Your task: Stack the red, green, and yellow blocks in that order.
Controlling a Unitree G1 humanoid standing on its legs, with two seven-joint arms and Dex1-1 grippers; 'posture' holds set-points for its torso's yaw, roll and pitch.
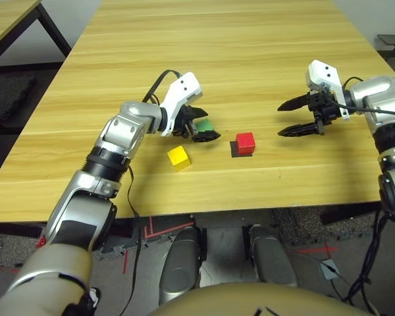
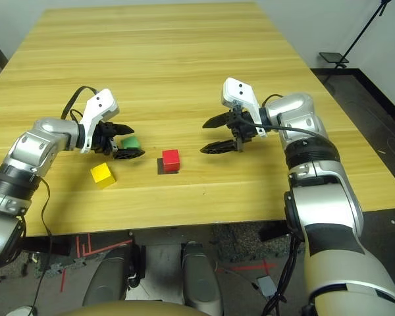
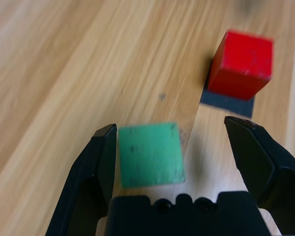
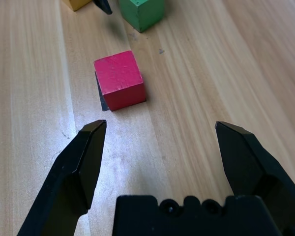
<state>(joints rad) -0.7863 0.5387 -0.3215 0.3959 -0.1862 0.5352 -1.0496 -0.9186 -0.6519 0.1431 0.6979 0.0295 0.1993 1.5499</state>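
The red block (image 1: 245, 141) sits on a flat black patch (image 1: 236, 151) near the middle of the table. Left of it, the green block (image 1: 205, 124) lies on the wood between the fingers of my left gripper (image 1: 207, 125), which is open around it; in the left wrist view the green block (image 3: 150, 154) lies close against one finger (image 3: 101, 162). The yellow block (image 1: 178, 157) rests nearer the front edge, beside my left wrist. My right gripper (image 1: 282, 120) hovers open to the right of the red block (image 4: 119, 78), holding nothing.
The wooden table (image 1: 250, 52) stretches far back behind the blocks. Its front edge runs just below the yellow block. A second table (image 1: 6, 16) stands off to the far left, and a dark stand base (image 1: 392, 41) is on the floor at the right.
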